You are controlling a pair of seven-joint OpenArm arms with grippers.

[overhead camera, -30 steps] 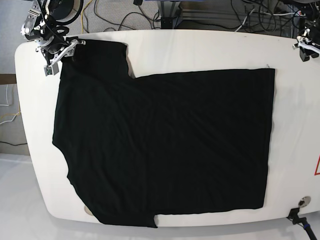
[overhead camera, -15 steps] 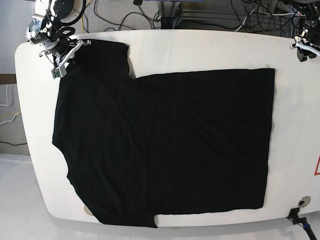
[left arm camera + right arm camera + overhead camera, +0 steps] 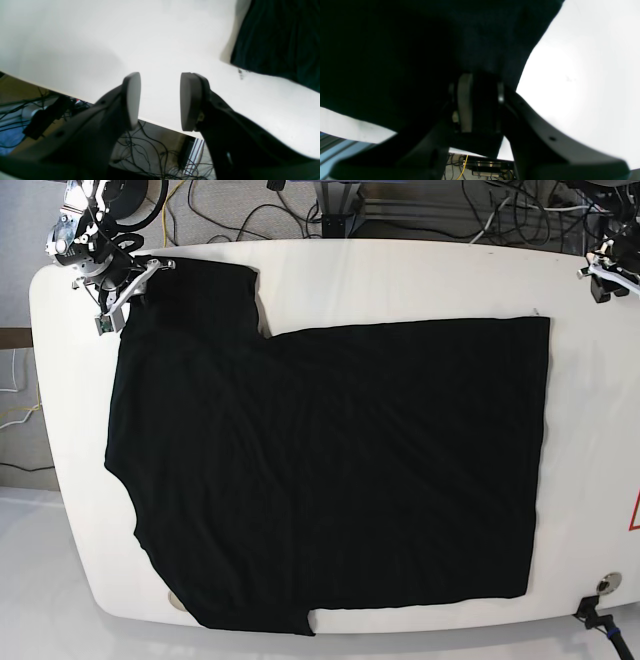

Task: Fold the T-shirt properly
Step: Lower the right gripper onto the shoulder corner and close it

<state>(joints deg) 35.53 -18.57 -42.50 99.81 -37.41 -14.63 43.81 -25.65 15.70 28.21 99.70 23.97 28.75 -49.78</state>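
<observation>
The black T-shirt lies spread flat on the white table, plain side up with no print showing. One sleeve reaches the far left corner. My right gripper sits at that sleeve's corner. In the right wrist view its jaws stand apart with dark T-shirt fabric below them. My left gripper hovers at the table's far right corner, away from the shirt. In the left wrist view it is open and empty above bare table, with the shirt's hem corner at upper right.
Black cables lie on the floor behind the table, and more show past the table edge. A red triangle mark and a small round fitting sit at the table's right edge.
My right gripper pushed a little inward over the sleeve corner, then drew back toward the far left corner. The left gripper shifted slightly. The shirt body has not moved.
</observation>
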